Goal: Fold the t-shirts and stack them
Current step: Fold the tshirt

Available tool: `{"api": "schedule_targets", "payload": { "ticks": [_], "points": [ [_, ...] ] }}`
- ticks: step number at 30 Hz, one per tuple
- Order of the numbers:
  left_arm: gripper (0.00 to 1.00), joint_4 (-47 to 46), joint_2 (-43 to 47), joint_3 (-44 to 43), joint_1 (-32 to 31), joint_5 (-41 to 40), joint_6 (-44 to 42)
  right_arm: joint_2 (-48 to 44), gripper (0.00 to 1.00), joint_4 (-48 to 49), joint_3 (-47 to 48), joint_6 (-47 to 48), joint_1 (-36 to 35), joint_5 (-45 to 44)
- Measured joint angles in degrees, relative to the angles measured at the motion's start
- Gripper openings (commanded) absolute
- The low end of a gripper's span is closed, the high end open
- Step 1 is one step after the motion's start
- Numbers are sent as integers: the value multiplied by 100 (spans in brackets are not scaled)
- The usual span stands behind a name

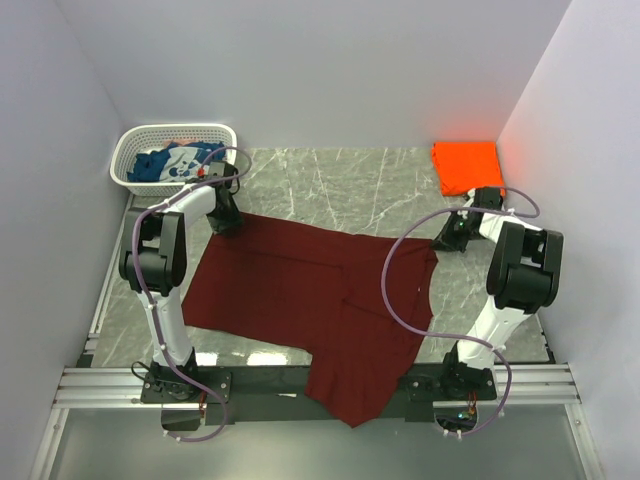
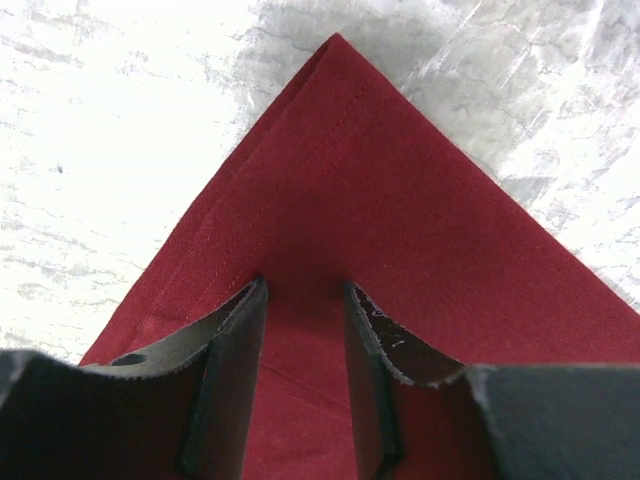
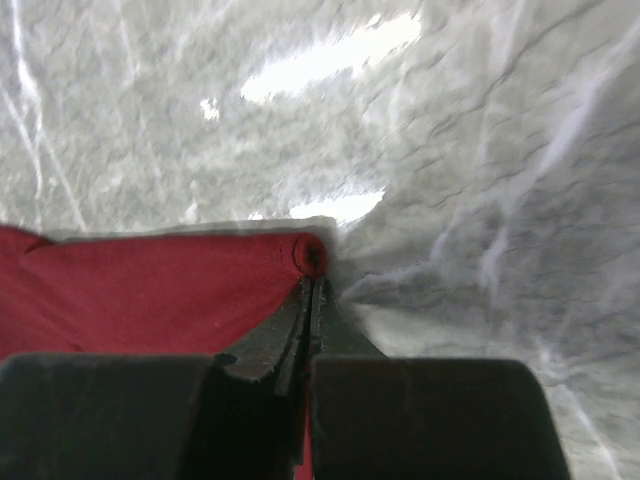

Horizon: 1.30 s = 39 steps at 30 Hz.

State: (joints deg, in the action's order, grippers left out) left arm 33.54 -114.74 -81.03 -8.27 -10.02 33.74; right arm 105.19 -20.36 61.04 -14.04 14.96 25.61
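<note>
The maroon t-shirt (image 1: pixel 300 290) lies spread flat across the table, and its near part hangs over the front edge. My left gripper (image 1: pixel 225 215) is at the shirt's far left corner. In the left wrist view that gripper (image 2: pixel 305 290) is open, its fingers standing apart over the maroon cloth (image 2: pixel 380 200). My right gripper (image 1: pixel 448 238) is at the shirt's right corner. In the right wrist view it (image 3: pixel 315 280) is shut on the rolled edge of the maroon cloth (image 3: pixel 150 290). The orange t-shirt (image 1: pixel 467 166) lies folded at the back right. The blue t-shirt (image 1: pixel 175 162) sits crumpled in the basket.
A white lattice basket (image 1: pixel 180 129) stands at the back left corner. Walls close in the marble table (image 1: pixel 330 185) on the left, back and right. A metal rail (image 1: pixel 320 385) with both arm bases runs along the near edge.
</note>
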Motion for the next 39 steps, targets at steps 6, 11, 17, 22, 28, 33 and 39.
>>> {"api": "schedule_targets", "payload": {
  "ticks": [6,11,17,22,28,33,39],
  "points": [
    [43,59,-39,-74,98,179,151,164,0,-109,402,-26,-37,-544],
    [44,57,-122,-192,181,428,393,586,0,-188,1040,-46,-57,-717],
    [45,-92,-321,-457,195,730,660,1093,0,-332,1801,-44,-63,-809],
    [45,-313,-439,-592,195,916,811,1508,0,-487,2483,-39,-63,-844],
    [46,-474,-498,-638,195,1027,962,2004,0,-741,3335,39,-76,-841],
    [53,-605,-496,-636,192,1071,1058,2358,7,-951,3956,111,-125,-839],
    [67,-570,-234,-533,199,940,1045,2599,36,-1196,4745,94,-153,-820]
  ]
}}
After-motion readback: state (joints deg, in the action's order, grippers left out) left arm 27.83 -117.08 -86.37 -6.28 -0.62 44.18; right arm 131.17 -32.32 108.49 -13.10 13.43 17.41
